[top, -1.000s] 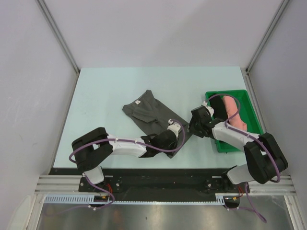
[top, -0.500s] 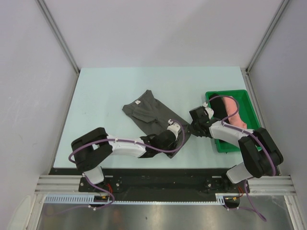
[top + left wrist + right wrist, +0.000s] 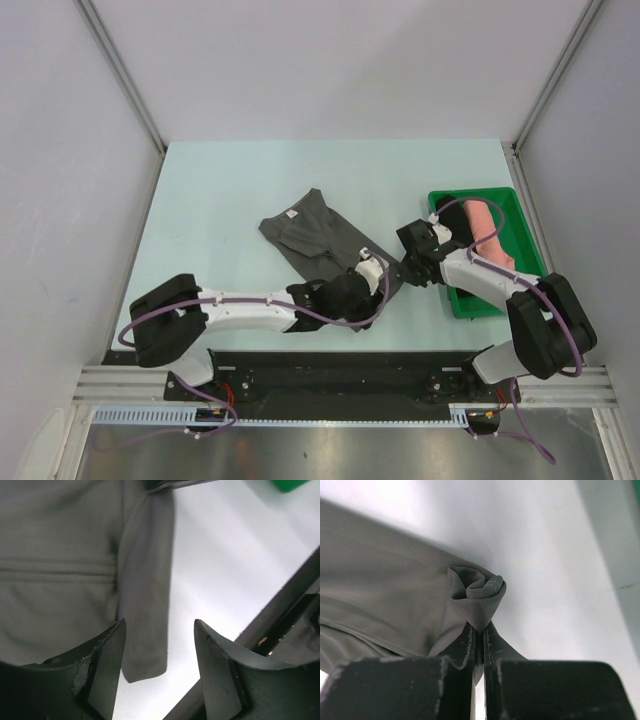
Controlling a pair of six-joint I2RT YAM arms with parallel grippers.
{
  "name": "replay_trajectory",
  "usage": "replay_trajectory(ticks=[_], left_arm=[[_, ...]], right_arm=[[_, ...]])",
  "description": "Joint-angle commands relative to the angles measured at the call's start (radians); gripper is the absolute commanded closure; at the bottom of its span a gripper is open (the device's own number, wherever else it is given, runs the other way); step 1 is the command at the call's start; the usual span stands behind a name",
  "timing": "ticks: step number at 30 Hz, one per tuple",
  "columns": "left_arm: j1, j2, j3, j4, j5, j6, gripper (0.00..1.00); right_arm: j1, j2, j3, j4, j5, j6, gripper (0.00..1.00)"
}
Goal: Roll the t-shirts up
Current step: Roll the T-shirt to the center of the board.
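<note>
The dark charcoal grey t-shirt point(image 3: 315, 237) lies flat in the middle of the table, its white neck label at the far left end. My right gripper point(image 3: 478, 630) is shut on a bunched fold of its hem point(image 3: 477, 597) at the shirt's near right corner point(image 3: 400, 268). My left gripper point(image 3: 159, 630) is open just above the shirt's near edge point(image 3: 145, 605), with nothing between the fingers; it shows in the top view point(image 3: 366, 290). The salmon pink t-shirt point(image 3: 486, 232) and the black one point(image 3: 452, 215) lie in the green tray point(image 3: 470, 300).
The green tray stands at the right edge of the table. The black rail of the table's front edge point(image 3: 280, 610) runs just on the near side of the left gripper. Grey walls enclose the table on three sides.
The left arm has stretched out and its gripper has risen a little. The right gripper has shifted slightly with the hem in it. The shirt has moved slightly right.
</note>
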Motion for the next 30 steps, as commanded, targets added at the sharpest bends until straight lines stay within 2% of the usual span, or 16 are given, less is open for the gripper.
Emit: replay_trajectory(ticks=[1,9,17,20,26,30], left_arm=[[-0.054,-0.003,0.078,-0.024,-0.055,0.109,0.37],[-0.112,0.136,0.166,-0.024,-0.152,0.181,0.32],[-0.134,0.242,0.219,-0.024,-0.282,0.198,0.32],[-0.143,0.273,0.240,-0.072,-0.343,0.195,0.32],[-0.161,0.311,0.257,-0.099,-0.392,0.201,0.35],[-0.166,0.345,0.289,-0.151,-0.454,0.189,0.42]], right_arm=[[0.005,0.008,0.069,-0.088,0.042,0.015,1.00],[0.005,0.036,0.084,-0.114,0.044,0.021,1.00],[0.005,0.054,0.092,-0.139,0.041,0.025,1.00],[0.004,0.057,0.095,-0.142,0.041,0.026,1.00],[0.004,0.063,0.101,-0.146,0.036,0.025,1.00],[0.002,0.063,0.104,-0.151,0.033,0.023,1.00]])
